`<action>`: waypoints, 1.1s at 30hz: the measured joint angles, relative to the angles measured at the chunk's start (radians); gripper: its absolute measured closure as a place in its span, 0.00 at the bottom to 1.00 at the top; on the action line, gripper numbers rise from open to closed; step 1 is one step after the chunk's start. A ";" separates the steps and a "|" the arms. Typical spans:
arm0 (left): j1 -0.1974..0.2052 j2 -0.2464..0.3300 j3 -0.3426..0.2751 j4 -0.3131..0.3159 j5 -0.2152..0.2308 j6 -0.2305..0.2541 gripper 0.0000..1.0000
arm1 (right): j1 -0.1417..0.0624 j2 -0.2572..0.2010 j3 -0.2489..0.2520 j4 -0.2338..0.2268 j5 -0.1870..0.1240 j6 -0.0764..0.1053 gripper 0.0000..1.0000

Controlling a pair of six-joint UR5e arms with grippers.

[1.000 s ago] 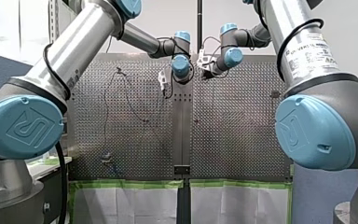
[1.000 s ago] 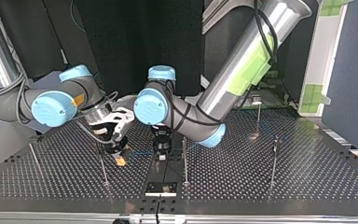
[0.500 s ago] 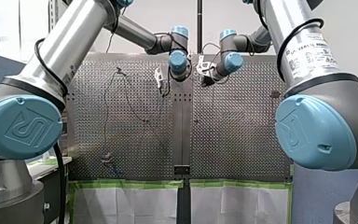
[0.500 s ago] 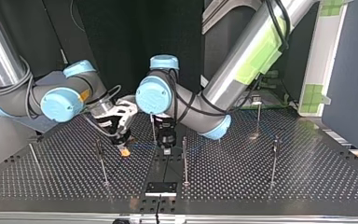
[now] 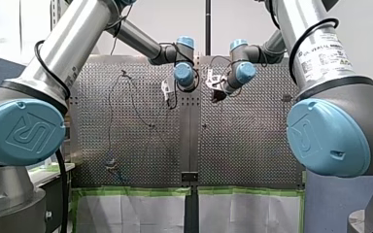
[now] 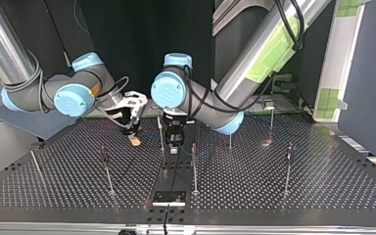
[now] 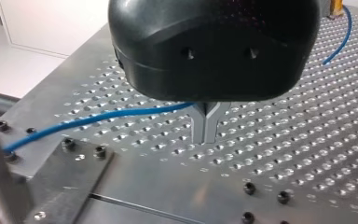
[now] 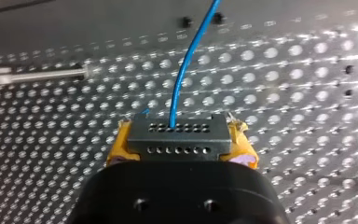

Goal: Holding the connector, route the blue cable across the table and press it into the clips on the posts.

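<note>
Top view has both grippers further from the camera than a second ago, drawn back toward the arms' side of the table (image 6: 274, 196). My right gripper (image 6: 134, 140) has travelled most: it was low beside the near post (image 6: 106, 169) and now hangs past it, higher off the plate. My left gripper (image 6: 174, 145) has backed off less and now sits just beside the thin post (image 6: 161, 136) that stands between the two grippers.

Right wrist view shows the jaws of my right gripper clamped on the connector (image 8: 177, 138), yellow pads at either side, with the blue cable (image 8: 186, 60) rising out of its face and arcing away over the holes. Left wrist view shows my left gripper's metal fingers (image 7: 200, 126) together at the tips, and the cable running in from the side to meet them just above those tips, so I judge it caged there as a guide rather than pinched hard.

I read the shift as hauling the span back to line it up with that middle post. The cable already runs to the clip on the post to the right of my left gripper in the top view, but the pressing at the middle post still lies ahead.
</note>
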 joint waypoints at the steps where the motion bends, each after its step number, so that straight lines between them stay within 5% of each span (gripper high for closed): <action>1: 0.000 0.000 -0.007 0.007 0.001 0.000 1.00 | -0.001 -0.003 0.010 0.000 0.000 -0.006 1.00; 12: -0.011 -0.002 -0.099 0.099 0.039 0.013 1.00 | -0.005 -0.026 0.101 -0.006 0.017 -0.049 1.00; 25: -0.024 -0.007 -0.212 0.212 0.052 0.013 1.00 | -0.005 -0.027 0.208 -0.027 0.084 -0.122 1.00; 33: -0.026 -0.012 -0.278 0.278 0.074 0.011 1.00 | -0.005 -0.026 0.263 -0.053 0.090 -0.127 1.00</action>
